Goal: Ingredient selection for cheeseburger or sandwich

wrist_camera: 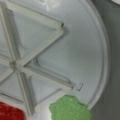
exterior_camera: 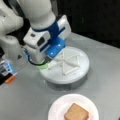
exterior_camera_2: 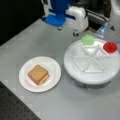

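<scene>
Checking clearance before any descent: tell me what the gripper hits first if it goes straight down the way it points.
Probably the white sectioned tray: the wrist view looks straight onto a bare compartment floor, with the green leaf at the bottom edge. In a front view the gripper sits over the tray's rim; depth is unclear.

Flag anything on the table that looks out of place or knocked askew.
Nothing stands out. The toast stack sits flat on the paper plate. The green leaf and red disc lie in neighbouring sections of the white tray. The hand is hidden behind the arm, over the tray's edge.
</scene>
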You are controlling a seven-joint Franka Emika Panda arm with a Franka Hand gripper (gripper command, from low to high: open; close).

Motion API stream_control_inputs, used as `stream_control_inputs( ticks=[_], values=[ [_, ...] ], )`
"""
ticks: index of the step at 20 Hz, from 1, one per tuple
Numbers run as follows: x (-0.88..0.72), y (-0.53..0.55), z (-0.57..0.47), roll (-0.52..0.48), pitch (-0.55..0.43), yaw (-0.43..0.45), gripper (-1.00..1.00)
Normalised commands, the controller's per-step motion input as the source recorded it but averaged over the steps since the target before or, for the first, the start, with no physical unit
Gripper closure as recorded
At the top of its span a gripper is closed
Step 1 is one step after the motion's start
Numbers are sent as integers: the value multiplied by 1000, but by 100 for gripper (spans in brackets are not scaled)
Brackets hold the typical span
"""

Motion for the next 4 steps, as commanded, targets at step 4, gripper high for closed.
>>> stream_control_inputs(
  ticks=[4],
  values=[
    [142,176,-15,-289,53,-55,-100]
  ],
)
